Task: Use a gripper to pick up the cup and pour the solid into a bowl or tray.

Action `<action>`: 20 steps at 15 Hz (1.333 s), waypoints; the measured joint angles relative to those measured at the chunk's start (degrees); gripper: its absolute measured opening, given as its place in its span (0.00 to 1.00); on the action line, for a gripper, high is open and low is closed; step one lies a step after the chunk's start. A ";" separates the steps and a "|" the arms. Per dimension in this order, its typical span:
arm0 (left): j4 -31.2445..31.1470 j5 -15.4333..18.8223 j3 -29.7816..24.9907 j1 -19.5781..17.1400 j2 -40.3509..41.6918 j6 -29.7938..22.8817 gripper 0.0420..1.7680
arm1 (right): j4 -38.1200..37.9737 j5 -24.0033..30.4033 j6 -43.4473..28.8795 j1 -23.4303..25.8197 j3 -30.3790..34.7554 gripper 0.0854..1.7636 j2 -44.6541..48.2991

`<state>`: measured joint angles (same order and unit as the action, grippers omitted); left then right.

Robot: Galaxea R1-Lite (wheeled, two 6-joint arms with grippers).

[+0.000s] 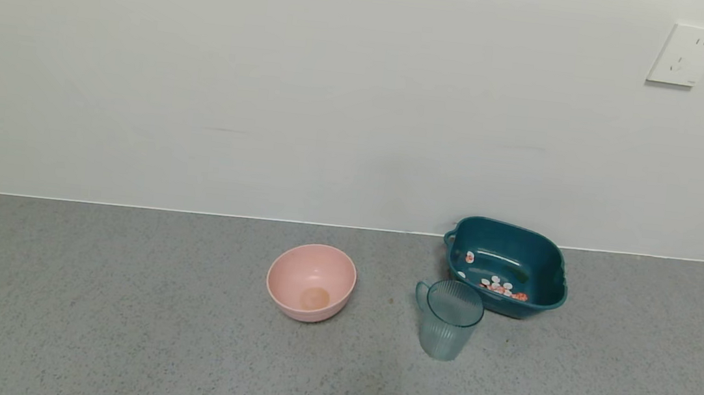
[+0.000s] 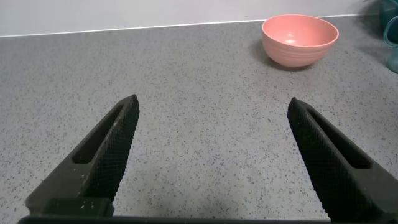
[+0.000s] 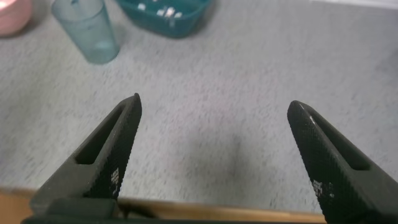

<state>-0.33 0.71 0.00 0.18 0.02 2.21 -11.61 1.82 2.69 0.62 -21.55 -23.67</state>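
The ribbed blue-green cup point(image 1: 449, 319) stands upright on the grey counter, right in front of the dark teal tub point(image 1: 506, 266); it looks empty. The white and orange-red solid pieces point(image 1: 499, 286) lie inside the tub. Neither gripper shows in the head view. My right gripper point(image 3: 212, 106) is open and empty above bare counter near its front edge; the cup point(image 3: 87, 28) and the tub point(image 3: 166, 14) are well beyond it. My left gripper point(image 2: 212, 107) is open and empty over bare counter, far from the cup.
A round pink bowl point(image 1: 311, 281) stands left of the cup and also shows in the left wrist view point(image 2: 300, 38). The white wall runs just behind the tub, with a socket point(image 1: 684, 54) high at the right. The counter's wooden front edge point(image 3: 217, 210) shows below the right gripper.
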 joint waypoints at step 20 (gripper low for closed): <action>-0.02 0.00 0.00 0.00 0.00 -0.01 0.97 | 11.23 -0.09 0.37 -0.38 21.44 0.97 23.67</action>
<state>-0.35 0.71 0.00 0.18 0.02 2.19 -0.38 1.73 3.06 0.24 -0.11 0.00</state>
